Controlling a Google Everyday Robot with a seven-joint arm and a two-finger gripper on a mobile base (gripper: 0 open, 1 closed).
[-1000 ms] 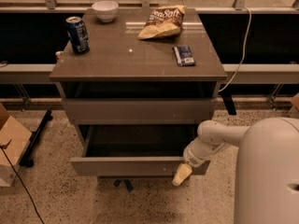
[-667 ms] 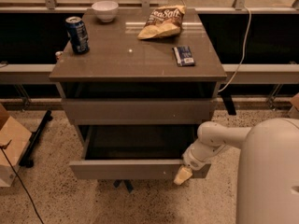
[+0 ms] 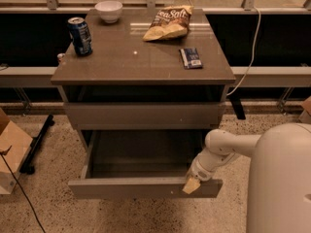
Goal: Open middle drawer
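One claw point(image 3: 192, 184) sits low at the right of the scene, its pale tip against the top edge of the middle drawer's point(image 3: 131, 188) front, near that front's right end. The claw is about half open, but whether it actually has hold of the front, I cannot tell. A white arm point(image 3: 224, 147) bends down to it from the robot's big rounded body point(image 3: 284, 178) at the right edge.

The middle drawer stands open, its flat grey-brown front well forward of the cabinet and its deep inside bare to view. Above it is the upper drawer point(image 3: 143, 115), its front close under the tabletop point(image 3: 141, 64).

Four things rest on the tabletop. A blue can point(image 3: 80, 35) stands upright near the left edge. A white bowl point(image 3: 109, 9) sits at the back, left of centre. A bag of chips point(image 3: 170, 23) lies at the back, right of centre. A small dark packet point(image 3: 190, 57) lies flat towards the right, nearer the front.

A white cable point(image 3: 250, 47) hangs down behind the cabinet's right side. A cardboard box point(image 3: 9, 149) sits on the speckled floor point(image 3: 53, 144) at the far left.
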